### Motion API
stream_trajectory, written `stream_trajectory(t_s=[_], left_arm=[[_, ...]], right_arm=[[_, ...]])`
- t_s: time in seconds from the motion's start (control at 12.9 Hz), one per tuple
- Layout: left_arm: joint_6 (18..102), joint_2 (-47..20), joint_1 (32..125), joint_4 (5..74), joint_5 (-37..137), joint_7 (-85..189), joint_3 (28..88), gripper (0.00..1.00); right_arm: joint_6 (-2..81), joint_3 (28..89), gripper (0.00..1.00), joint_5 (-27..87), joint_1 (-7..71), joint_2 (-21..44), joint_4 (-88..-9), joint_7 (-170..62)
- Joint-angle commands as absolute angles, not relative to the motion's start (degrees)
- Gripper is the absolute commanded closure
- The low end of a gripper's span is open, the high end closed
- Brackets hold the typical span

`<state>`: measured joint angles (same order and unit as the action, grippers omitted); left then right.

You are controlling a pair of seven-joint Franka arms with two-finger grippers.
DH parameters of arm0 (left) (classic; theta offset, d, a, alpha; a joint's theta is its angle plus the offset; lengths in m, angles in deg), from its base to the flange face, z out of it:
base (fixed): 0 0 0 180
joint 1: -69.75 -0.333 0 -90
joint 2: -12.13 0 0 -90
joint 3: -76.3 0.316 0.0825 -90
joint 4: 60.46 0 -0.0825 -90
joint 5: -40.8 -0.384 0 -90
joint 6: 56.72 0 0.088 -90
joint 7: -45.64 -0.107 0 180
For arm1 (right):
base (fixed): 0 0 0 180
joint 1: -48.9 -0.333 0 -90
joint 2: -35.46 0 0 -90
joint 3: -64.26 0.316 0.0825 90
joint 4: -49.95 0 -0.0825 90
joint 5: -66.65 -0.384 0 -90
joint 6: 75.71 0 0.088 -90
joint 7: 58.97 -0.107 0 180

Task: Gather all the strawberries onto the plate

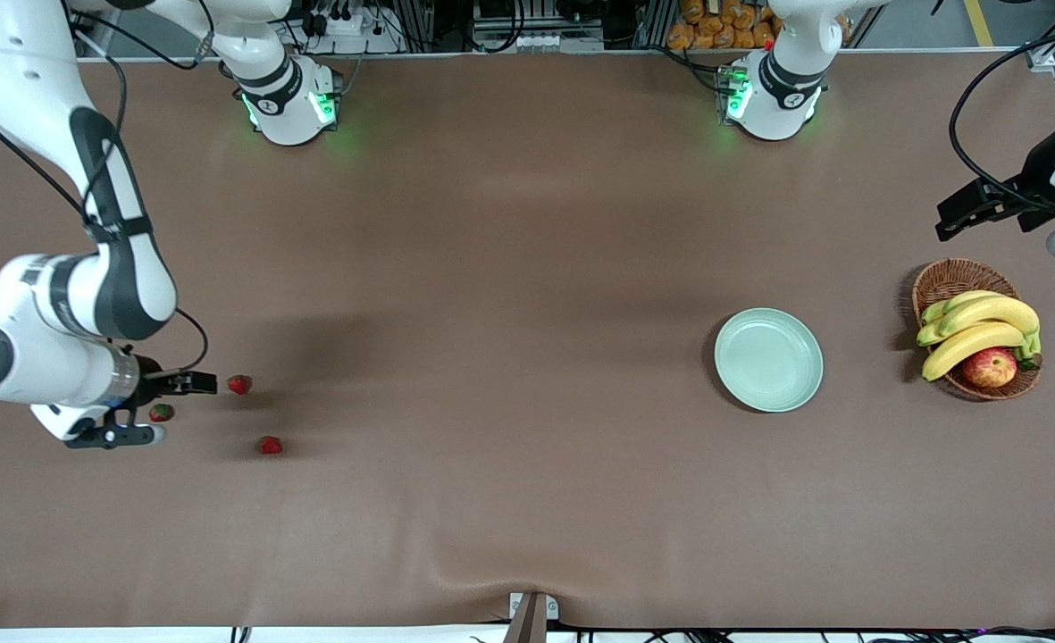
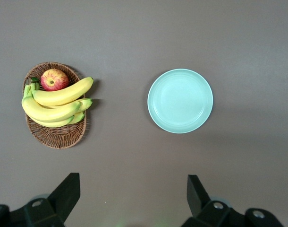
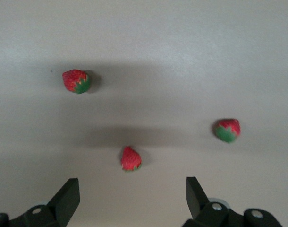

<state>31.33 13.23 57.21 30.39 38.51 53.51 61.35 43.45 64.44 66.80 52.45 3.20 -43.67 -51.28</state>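
Right gripper (image 1: 147,409) open above strawberries (image 1: 239,384) at right arm's end of table, all three well apart from plate (image 1: 768,360). Left gripper (image 1: 969,214) open, waiting above basket (image 1: 956,279).
Left wrist: plate (image 2: 180,100) bare, basket (image 2: 56,135) beside, bananas (image 2: 59,101), apple (image 2: 54,79).
Right wrist: strawberries (image 3: 131,159) spread apart, fingers (image 3: 68,196) touching none.

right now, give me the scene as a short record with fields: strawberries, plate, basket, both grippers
strawberries: three small red berries with green caps, on the table at the right arm's end, none in the plate
plate: round pale mint-green plate, nothing on it
basket: brown wicker basket beside the plate, holding yellow bananas and a red-yellow apple
right gripper: open, over the strawberries
left gripper: open, waiting above the plate and basket
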Motion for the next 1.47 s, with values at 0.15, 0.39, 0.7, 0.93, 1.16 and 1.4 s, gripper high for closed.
stream_trajectory(t_s=[0.15,0.39,0.7,0.93,1.16,1.4], left_arm=[[30.9,14.24,56.48,30.77,39.31,52.85,61.01,0.0],[30.9,14.24,56.48,30.95,39.31,52.85,61.01,0.0],[30.9,14.15,54.64,31.21,39.22,52.85,61.01,0.0],[30.9,14.15,54.63,31.3,39.22,52.85,60.92,0.0],[31.25,13.8,54.63,31.56,39.22,52.93,60.75,0.0],[31.69,13.36,54.9,31.56,38.69,52.93,60.49,0.0]], right_arm=[[46.37,64.7,0.0,66.83,52.77,-0.84,-44.08,-44.48],[47.5,64.79,0.0,66.83,51.55,-0.93,-47.68,-44.29],[54.8,64.7,0.0,66.91,50.66,-0.93,-52.26,-44.29],[54.72,64.7,0.0,67.09,51.01,-1.11,-52.44,-44.21],[54.46,64.7,0.0,67.09,51.28,-1.11,-52.79,-44.29],[54.19,64.79,0.1,67.09,51.98,-0.76,-53.41,-43.24]])
